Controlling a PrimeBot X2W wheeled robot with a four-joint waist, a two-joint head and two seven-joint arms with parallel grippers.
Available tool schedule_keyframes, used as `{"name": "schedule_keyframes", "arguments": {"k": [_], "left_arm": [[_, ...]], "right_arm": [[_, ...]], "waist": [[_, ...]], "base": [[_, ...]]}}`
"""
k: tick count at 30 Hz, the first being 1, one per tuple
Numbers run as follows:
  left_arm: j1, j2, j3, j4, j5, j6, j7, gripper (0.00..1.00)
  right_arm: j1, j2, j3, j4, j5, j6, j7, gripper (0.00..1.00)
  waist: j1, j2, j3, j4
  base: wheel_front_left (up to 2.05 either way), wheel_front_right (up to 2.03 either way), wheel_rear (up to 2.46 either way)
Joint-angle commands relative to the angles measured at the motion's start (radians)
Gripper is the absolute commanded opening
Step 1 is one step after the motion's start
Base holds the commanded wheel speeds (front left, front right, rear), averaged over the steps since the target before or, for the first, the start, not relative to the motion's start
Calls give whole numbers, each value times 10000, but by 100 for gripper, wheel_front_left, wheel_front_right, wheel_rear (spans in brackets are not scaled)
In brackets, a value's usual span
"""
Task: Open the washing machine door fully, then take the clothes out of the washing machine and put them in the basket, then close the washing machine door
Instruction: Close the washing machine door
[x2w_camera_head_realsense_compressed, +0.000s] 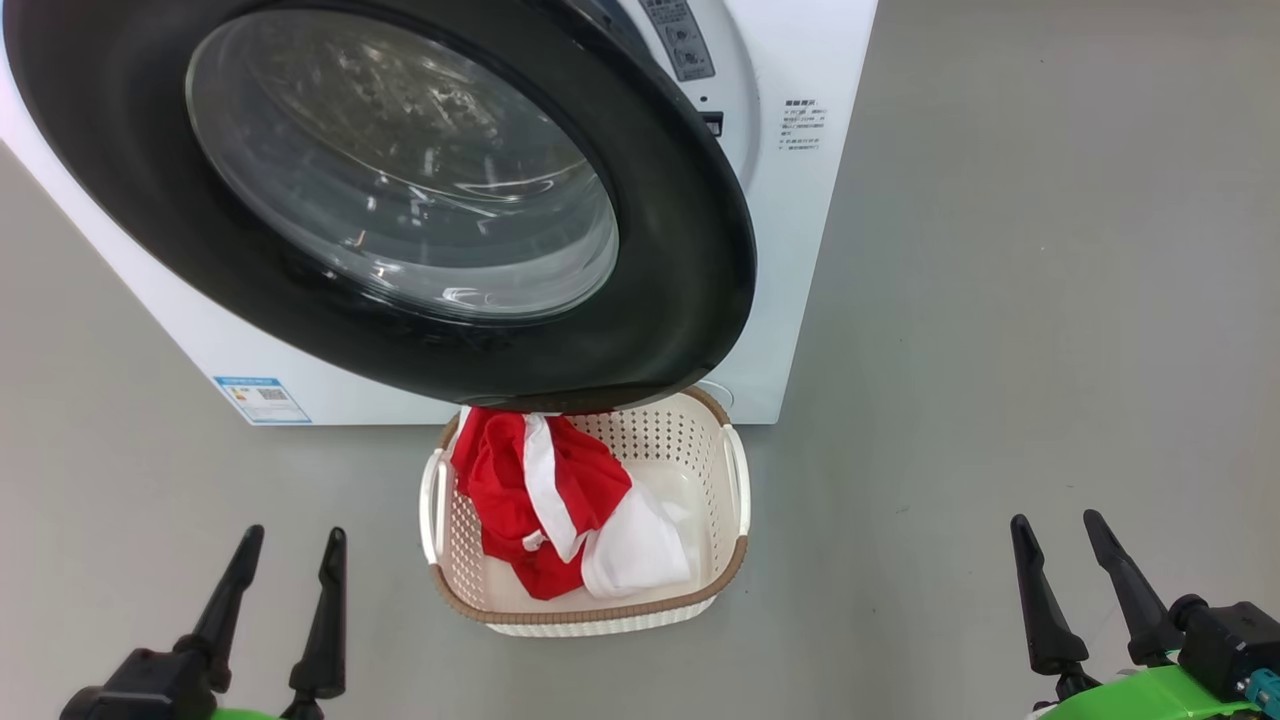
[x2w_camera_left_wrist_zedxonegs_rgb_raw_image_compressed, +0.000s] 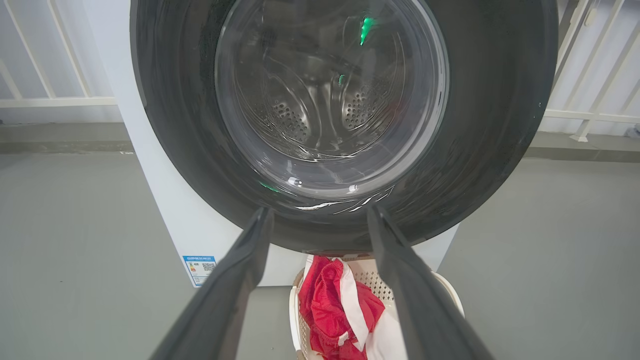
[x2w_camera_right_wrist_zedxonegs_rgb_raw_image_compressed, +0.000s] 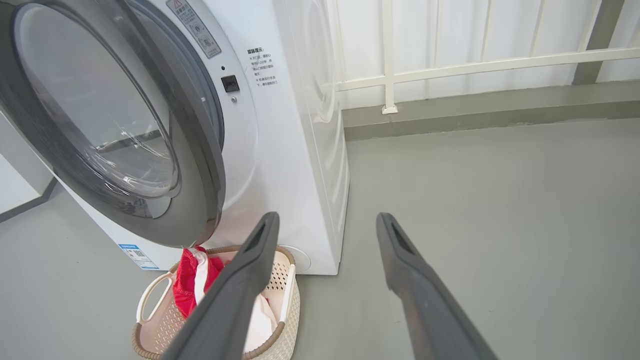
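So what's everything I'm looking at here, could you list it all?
washing machine: one, white, behind the basket
washing machine door: one, black rim, clear glass, ajar above the basket's far end
basket: one, cream, brown rim, on the grey floor
clothes: one heap, red and white, in the basket
label: one, blue-edged, machine's lower front corner
railing: one, white, behind the machine
left gripper: one, dark fingers, open, empty, low left
right gripper: one, dark fingers, open, empty, low right

Fig.: my left gripper (x2w_camera_head_realsense_compressed: 296, 532) black. Ahead of it: washing machine (x2w_camera_head_realsense_compressed: 800, 150) white; door (x2w_camera_head_realsense_compressed: 690, 250) rim glossy black; basket (x2w_camera_head_realsense_compressed: 670, 440) cream, perforated, brown rim; clothes (x2w_camera_head_realsense_compressed: 510, 480) red w/ white stripes; floor (x2w_camera_head_realsense_compressed: 1000, 350) grey.
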Motion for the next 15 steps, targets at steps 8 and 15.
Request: {"name": "schedule_keyframes", "arguments": {"k": [8, 15], "left_arm": [[-103, 52, 288, -225, 166, -54, -49, 100], [-133, 35, 299, -253, 160, -54, -49, 100]], "right_arm": [[-118, -138, 137, -272, -3, 63, -65, 100], [-164, -131, 157, -278, -18, 63, -65, 100]], "waist": [[0, 0, 47, 63], [0, 0, 76, 103]], "base": [[0, 0, 0], [0, 0, 0]]}}
